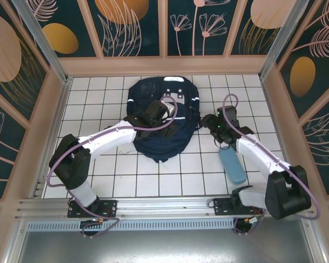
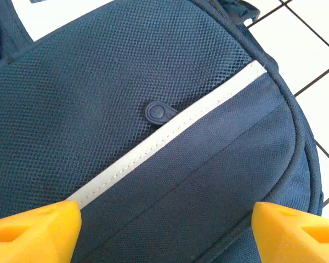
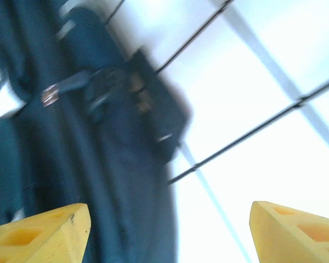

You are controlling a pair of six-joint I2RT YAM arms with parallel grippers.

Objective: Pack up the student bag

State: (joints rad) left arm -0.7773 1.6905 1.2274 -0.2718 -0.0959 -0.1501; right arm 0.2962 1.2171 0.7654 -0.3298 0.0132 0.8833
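Yellow fingertips (image 2: pixel 33 233) sit in the bottom corners of each wrist view, two per view, set far apart.

Count: two arms, two tools, one student bag (image 1: pixel 159 147), one pale blue case (image 1: pixel 233 165).

Bag lies flat on the white-tiled worktop (image 1: pixel 120 178), midway between the left and right edges, its top close to the far edge.

Left tool (image 1: pixel 153 114) (image 2: pixel 164 233) hangs over the bag's middle, jaws wide, gripping nothing. Navy mesh fabric lies right beneath it, crossed by one white stripe (image 2: pixel 170 141) with one dark round tab (image 2: pixel 160 112) touching the stripe.

Right tool (image 1: pixel 214 127) (image 3: pixel 170 230) sits just off the bag's right side, jaws wide and empty. Its wrist view is blurred: dark fabric on the left, bare tile on the right.

Pale blue case lies beside the right forearm, toward the near right corner, apart from the bag.
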